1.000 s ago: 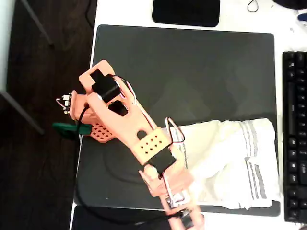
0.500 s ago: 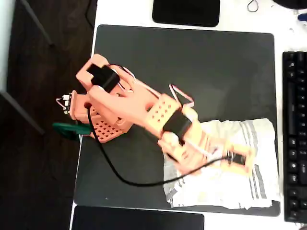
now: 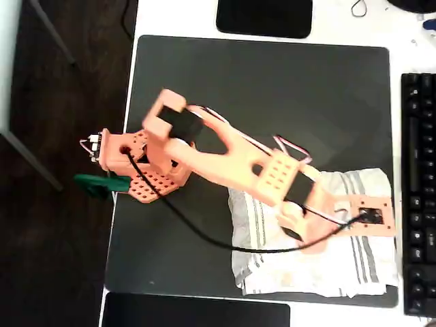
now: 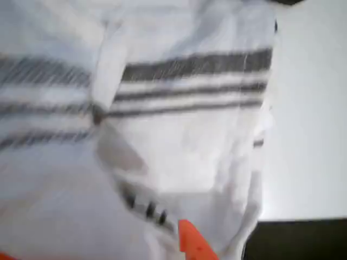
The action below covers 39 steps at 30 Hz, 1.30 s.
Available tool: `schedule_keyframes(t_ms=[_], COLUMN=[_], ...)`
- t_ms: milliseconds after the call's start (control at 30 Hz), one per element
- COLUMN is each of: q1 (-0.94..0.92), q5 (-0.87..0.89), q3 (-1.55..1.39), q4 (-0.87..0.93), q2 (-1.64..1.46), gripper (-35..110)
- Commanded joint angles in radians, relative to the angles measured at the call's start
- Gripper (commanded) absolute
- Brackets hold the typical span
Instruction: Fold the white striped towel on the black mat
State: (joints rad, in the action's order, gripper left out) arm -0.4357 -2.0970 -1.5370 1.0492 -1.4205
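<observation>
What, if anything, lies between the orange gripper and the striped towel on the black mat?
Nothing visible does. The orange gripper hangs directly over the off-white thin cloth towel with grey stripes, which lies alone on the large black desk mat.

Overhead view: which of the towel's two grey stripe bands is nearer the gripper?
The right-hand stripe band, close under the gripper; the other band lies at the white striped towel's left edge.
</observation>
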Motion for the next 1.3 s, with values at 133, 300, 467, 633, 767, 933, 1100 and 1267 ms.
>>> schedule_keyframes(t_ms=[133, 300, 467, 633, 767, 933, 1100, 1267], q1=[0.106, 0.048, -0.081, -0.163, -0.166, -0.121, -0.1, 0.014], q5=[0.218, 0.241, 0.172, 0.12, 0.107, 0.126, 0.124, 0.207], q3=[-0.008, 0.164, 0.368, 0.299, 0.118, 0.15, 0.009, -0.152], q4=[-0.126, -0.101, 0.0, -0.081, -0.285, -0.06, 0.114, 0.112], q2=[0.077, 0.086, 0.163, 0.215, 0.227, 0.051, -0.278, -0.337], gripper=[0, 0, 0, 0, 14, 29, 28, 30])
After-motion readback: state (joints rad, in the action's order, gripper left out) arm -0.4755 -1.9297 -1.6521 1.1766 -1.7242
